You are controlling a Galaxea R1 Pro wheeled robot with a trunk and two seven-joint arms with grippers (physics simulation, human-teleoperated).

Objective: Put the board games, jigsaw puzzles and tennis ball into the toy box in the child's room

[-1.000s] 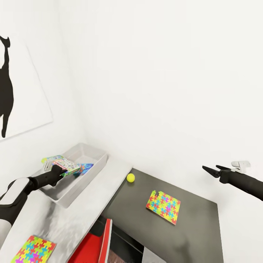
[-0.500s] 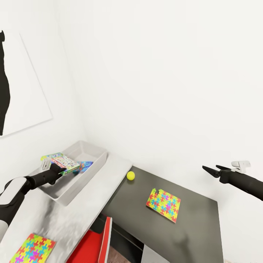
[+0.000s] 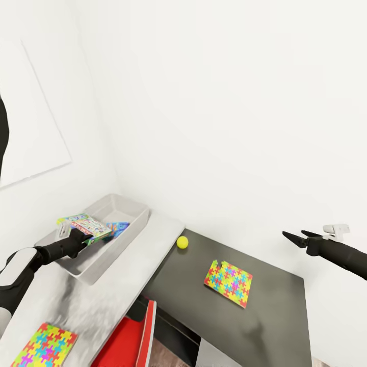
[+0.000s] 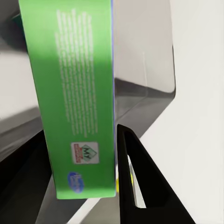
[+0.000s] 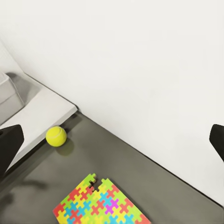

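My left gripper (image 3: 80, 235) is shut on a green board game (image 3: 86, 224), held tilted over the light-grey toy box (image 3: 133, 208). Up close, the green box (image 4: 74, 93) sits between the dark fingers (image 4: 135, 182). A blue-purple board game (image 3: 118, 227) lies inside the toy box. The tennis ball (image 3: 182, 242) (image 5: 56, 136) rests on the dark lower section of the table (image 3: 275, 326). One jigsaw puzzle (image 3: 228, 283) (image 5: 100, 205) lies on that section, another (image 3: 43, 347) on the pale top. My right gripper (image 3: 295, 238) (image 5: 113, 140) hangs open above the dark section.
A red chair (image 3: 135, 336) stands tucked under the table's front edge. White walls close in behind the table, and a white picture panel (image 3: 30, 117) hangs on the left wall above the toy box.
The head view has turned slightly, so the wall picture slid left. The left gripper still holds the board game over the toy box; the right arm has not moved.
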